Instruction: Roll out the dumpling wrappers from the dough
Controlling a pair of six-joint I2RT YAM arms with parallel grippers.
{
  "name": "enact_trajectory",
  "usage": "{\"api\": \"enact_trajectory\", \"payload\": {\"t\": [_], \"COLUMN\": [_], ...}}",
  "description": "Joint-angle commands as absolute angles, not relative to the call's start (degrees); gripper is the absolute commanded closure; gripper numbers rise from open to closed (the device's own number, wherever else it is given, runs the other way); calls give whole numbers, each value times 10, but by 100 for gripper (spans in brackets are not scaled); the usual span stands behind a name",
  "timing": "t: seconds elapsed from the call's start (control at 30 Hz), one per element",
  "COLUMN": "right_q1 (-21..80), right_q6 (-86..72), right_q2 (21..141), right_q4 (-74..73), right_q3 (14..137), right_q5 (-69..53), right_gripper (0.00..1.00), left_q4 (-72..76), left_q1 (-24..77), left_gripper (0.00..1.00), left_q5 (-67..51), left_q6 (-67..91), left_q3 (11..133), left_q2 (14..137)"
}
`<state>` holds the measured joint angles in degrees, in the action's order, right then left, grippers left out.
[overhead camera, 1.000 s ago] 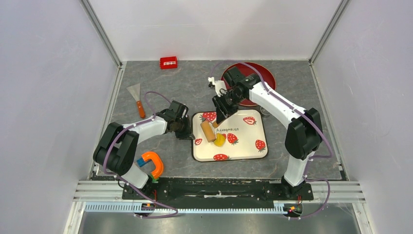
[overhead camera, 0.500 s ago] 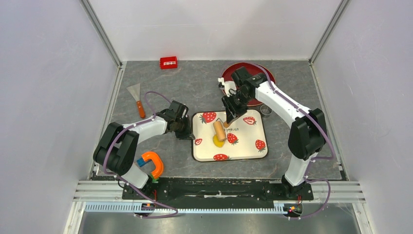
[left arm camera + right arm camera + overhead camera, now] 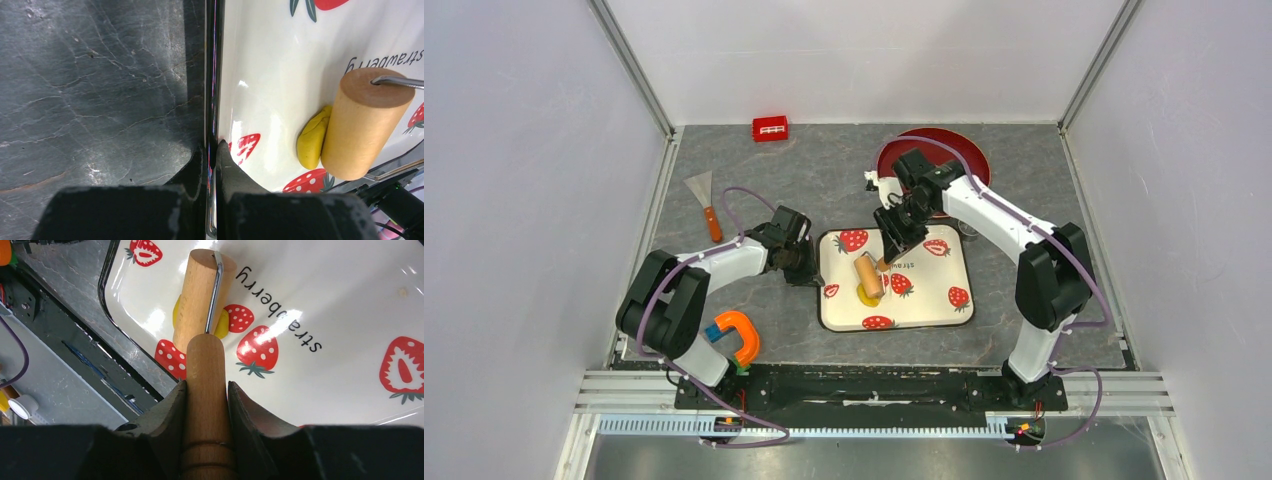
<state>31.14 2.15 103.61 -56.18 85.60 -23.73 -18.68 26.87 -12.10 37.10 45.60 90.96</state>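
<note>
The yellow dough (image 3: 865, 294) (image 3: 313, 137) (image 3: 221, 324) lies as a lump on the white strawberry tray (image 3: 934, 290). The tan wooden roller (image 3: 868, 275) (image 3: 366, 125) (image 3: 199, 292) rests on top of it and hides most of it. My right gripper (image 3: 896, 238) (image 3: 206, 390) is shut on the roller's wooden handle (image 3: 206, 385). My left gripper (image 3: 809, 268) (image 3: 212, 150) is shut on the tray's left rim (image 3: 214, 90). No flat round wrapper shows.
A red plate (image 3: 959, 160) sits behind the right arm. A scraper (image 3: 705, 203) and a small red box (image 3: 770, 128) lie at the back left. An orange and blue clamp-shaped tool (image 3: 736, 335) lies near the left arm's base.
The right gripper has swung the roller from the tray's left part toward its middle and onto the dough, which is now mostly covered. The left gripper has not moved.
</note>
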Motion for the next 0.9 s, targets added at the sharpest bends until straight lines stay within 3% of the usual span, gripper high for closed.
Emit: {"api": "enact_trajectory", "payload": {"t": [0.0, 0.43, 0.87], "right_q1": [348, 397, 445], "right_q6": [29, 41, 43], "right_q2": [1056, 1083, 1138], "right_q4": [-569, -575, -539], "right_q3": [816, 744, 718], "right_q5": [-183, -44, -142], "right_gripper": [100, 100, 100], "left_q4": [-236, -238, -240], "left_q1": [280, 280, 282], "left_gripper": [98, 98, 98], "left_q5": [-65, -65, -63], "left_q6": [362, 360, 360], "left_q3": [434, 438, 438], "left_q2": [952, 955, 954]}}
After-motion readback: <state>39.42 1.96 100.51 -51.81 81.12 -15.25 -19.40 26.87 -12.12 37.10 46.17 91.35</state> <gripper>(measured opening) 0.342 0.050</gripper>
